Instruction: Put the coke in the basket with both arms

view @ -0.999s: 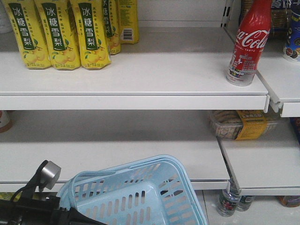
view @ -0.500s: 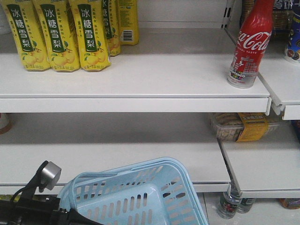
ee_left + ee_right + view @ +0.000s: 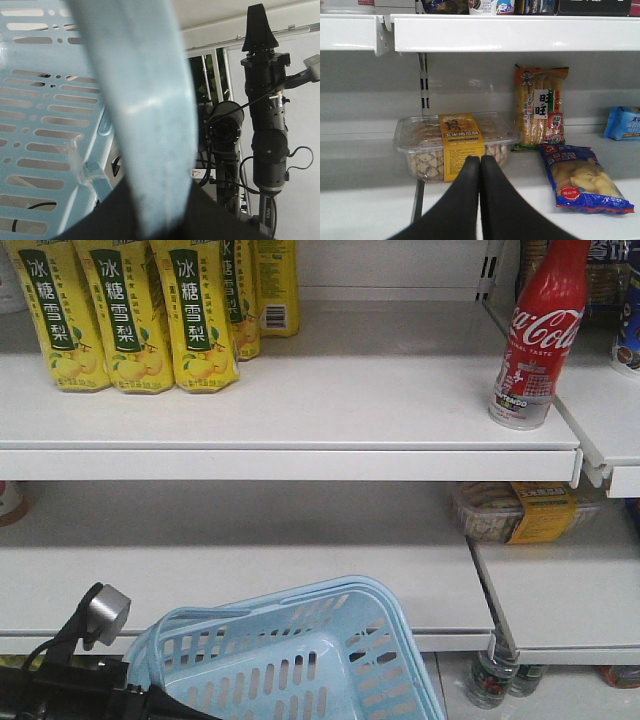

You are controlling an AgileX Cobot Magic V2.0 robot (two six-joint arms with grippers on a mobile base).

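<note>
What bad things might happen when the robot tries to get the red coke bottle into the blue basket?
The coke stands at the end of its shelf, beside a gap, so a clumsy nudge might topple it. The basket hangs tilted, low down, so a dropped bottle might miss or roll out. The right gripper is shut, facing a snack box instead.

Shop aisle, white shelves, yellow drink bottles, snack packs, blue basket
</note>
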